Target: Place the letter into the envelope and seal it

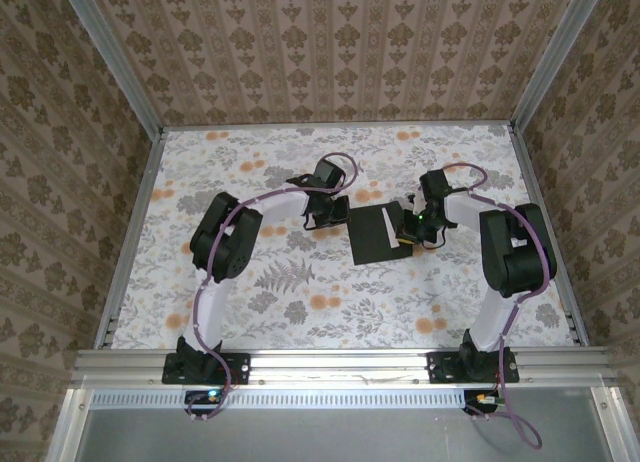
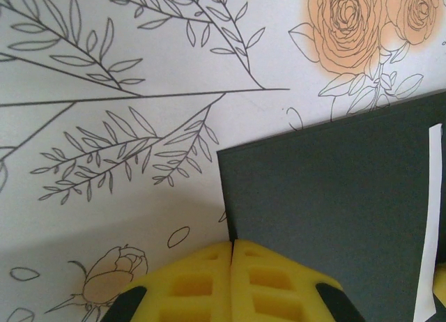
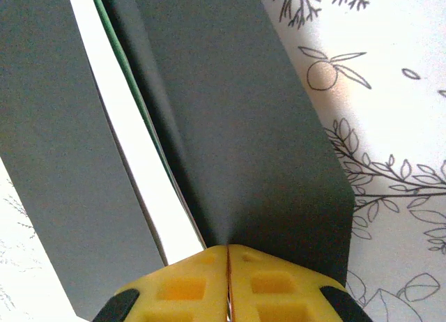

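- envelope (image 1: 375, 232): flat black rectangular paper piece with a flap, lying on the white tabletop printed with grey leaves and orange flowers (image 1: 300, 302), directly between the two grippers.
- left gripper (image 1: 338, 220): yellow fingers pressed together, no gap at the tips.
- Left wrist view: left gripper (image 2: 231, 266) sits at the envelope's (image 2: 334, 217) edge, close to a corner. The black sheet spreads ahead and to the right of the tips. Cannot tell whether the edge is caught between them.
- right gripper (image 1: 408, 227): at the opposite side of the envelope, closed.
- Right wrist view: right gripper (image 3: 228, 273) has its yellow pads shut to a hairline seam. The envelope flap (image 3: 244, 127) is tilted up and narrows into that seam, so it reads as pinched.
- letter (image 3: 132, 148): white paper card with a thin green border, showing as a narrow strip ahead and left of the right fingertips, tucked between the raised flap and the envelope body.
- Left wrist view: the letter (image 2: 431, 224) appears as a thin white band at the envelope's far side from the left gripper.
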Robot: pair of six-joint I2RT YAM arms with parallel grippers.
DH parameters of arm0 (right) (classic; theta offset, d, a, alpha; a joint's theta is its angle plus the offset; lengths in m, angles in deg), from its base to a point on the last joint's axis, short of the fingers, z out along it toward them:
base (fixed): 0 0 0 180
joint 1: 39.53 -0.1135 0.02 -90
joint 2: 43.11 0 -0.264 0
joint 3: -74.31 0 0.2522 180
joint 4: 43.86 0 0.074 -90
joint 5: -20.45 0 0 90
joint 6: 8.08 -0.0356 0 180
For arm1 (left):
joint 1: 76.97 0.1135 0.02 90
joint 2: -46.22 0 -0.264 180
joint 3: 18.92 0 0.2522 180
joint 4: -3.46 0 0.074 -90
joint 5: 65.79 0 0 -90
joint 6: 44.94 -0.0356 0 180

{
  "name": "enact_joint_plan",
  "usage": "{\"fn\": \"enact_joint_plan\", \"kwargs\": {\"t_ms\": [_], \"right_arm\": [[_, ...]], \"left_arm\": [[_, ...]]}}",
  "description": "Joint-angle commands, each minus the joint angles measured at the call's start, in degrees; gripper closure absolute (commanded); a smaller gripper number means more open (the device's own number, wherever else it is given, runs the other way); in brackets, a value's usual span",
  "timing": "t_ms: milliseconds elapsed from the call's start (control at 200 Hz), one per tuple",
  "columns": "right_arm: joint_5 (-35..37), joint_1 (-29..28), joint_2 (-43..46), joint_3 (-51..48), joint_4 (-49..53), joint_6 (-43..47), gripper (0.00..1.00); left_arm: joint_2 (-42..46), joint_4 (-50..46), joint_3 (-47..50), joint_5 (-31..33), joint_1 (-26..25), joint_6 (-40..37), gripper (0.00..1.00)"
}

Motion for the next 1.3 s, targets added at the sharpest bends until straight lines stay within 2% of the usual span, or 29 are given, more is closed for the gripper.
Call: {"fn": "enact_joint_plan", "kwargs": {"t_ms": [0, 585, 780, 1295], "right_arm": [[0.2, -0.4, 0.2, 0.9, 2.2, 0.3, 0.90], [-2.8, -2.8, -0.7, -0.1, -0.1, -2.8, 0.90], [-1.7, -3.0, -0.5, 0.4, 0.6, -2.5, 0.90], [2.0, 0.5, 6.2, 4.2, 6.9, 0.6, 0.86]], "left_arm": [[0.4, -3.1, 1.1, 0.6, -0.6, 1.2, 1.00], [0.4, -3.1, 1.1, 0.6, -0.7, 1.6, 1.00], [0.2, -2.9, 0.9, 0.1, -0.7, 1.3, 1.00], [-0.4, -4.3, -4.3, -2.3, 1.0, -8.3, 1.00]]}}
